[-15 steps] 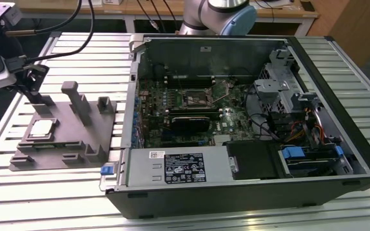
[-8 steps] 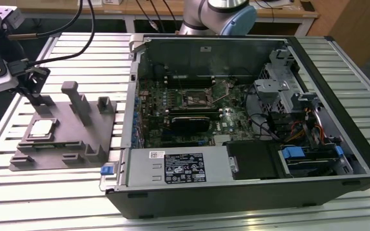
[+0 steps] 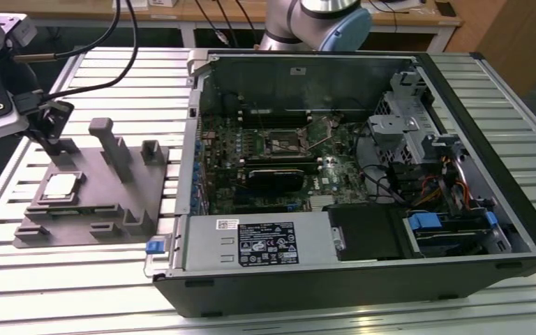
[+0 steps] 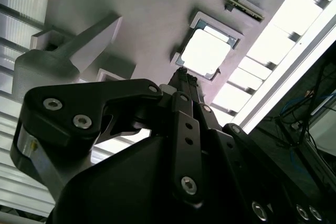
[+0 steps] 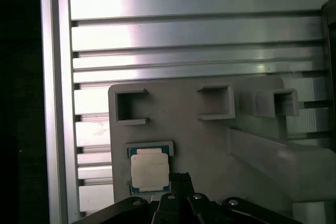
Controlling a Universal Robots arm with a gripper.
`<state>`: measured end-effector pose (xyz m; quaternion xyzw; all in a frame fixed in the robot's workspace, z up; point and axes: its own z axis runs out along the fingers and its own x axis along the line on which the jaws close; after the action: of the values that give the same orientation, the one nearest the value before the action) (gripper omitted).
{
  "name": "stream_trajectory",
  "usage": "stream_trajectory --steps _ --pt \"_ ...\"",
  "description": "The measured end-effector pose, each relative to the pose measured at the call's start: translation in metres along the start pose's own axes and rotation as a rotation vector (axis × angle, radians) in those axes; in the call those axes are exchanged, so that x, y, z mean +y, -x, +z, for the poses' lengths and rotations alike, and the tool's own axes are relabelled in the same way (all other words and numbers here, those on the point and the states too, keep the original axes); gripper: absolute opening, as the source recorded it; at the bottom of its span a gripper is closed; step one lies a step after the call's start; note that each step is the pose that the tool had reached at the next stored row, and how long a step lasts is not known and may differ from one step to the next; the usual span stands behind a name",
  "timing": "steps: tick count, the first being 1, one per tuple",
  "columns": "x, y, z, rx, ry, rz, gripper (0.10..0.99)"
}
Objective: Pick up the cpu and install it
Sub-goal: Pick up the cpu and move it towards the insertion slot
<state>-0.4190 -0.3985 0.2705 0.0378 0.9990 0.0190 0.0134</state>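
In the exterior view we see the gripper point(image 3: 52, 136) poised over the grey tray point(image 3: 100, 194), with the cpu point(image 3: 61, 185) seated in its recess below the fingertips. In both wrist views the fingers look closed and empty, the cpu point(image 4: 206, 52) just past their tips. We judge this the approach; a grasp calls for opening and centring over the chip.

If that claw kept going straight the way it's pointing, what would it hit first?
Probably the silver chip, near its edge, or the grey tray just beside it; depth is unclear.
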Motion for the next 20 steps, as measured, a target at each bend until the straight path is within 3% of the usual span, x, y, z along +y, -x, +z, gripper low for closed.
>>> stream_trajectory --steps 20 --pt "-0.0005 -0.0017 0.0111 -0.0001 -0.001 0.0 0.106"
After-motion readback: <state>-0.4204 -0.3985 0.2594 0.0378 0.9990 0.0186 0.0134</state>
